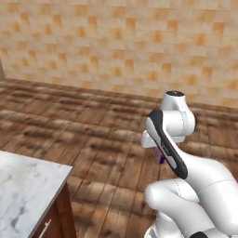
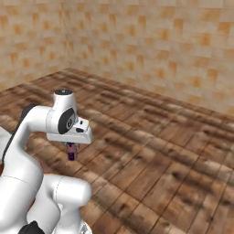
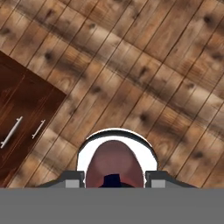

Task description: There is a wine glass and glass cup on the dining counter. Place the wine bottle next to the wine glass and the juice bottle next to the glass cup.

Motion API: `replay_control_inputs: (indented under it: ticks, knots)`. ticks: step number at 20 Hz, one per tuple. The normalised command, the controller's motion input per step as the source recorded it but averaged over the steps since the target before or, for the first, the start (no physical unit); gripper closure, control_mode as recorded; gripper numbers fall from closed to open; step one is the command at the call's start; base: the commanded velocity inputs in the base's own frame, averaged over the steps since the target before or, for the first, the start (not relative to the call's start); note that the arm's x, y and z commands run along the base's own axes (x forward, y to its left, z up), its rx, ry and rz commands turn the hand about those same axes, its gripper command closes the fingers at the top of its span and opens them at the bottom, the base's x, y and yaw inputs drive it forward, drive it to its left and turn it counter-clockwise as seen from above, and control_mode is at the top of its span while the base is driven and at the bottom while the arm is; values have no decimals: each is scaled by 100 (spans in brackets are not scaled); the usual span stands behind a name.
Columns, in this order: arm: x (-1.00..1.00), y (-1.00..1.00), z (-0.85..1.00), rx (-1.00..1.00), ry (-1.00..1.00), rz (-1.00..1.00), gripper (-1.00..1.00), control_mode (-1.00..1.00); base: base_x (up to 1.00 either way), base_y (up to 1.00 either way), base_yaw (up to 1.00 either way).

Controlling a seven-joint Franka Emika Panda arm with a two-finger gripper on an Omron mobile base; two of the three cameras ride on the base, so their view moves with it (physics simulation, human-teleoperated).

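Now | end effector clamped on juice bottle above wood floor | risk: bottle slips if base jolts

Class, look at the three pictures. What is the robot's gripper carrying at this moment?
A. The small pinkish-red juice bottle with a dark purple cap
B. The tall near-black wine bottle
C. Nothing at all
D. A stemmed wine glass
A: the jaws are shut on the juice bottle, whose pinkish body shows in the hand view and whose purple cap hangs below the gripper over the wooden floor.
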Motion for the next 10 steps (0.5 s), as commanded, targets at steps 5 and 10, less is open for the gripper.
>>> replay_control_inputs:
  ticks: [5,10]
  knots:
    - [0,0,0,0,0,0,100,100,94,-11,3]
    - [0,0,0,0,0,0,100,100,94,-2,17]
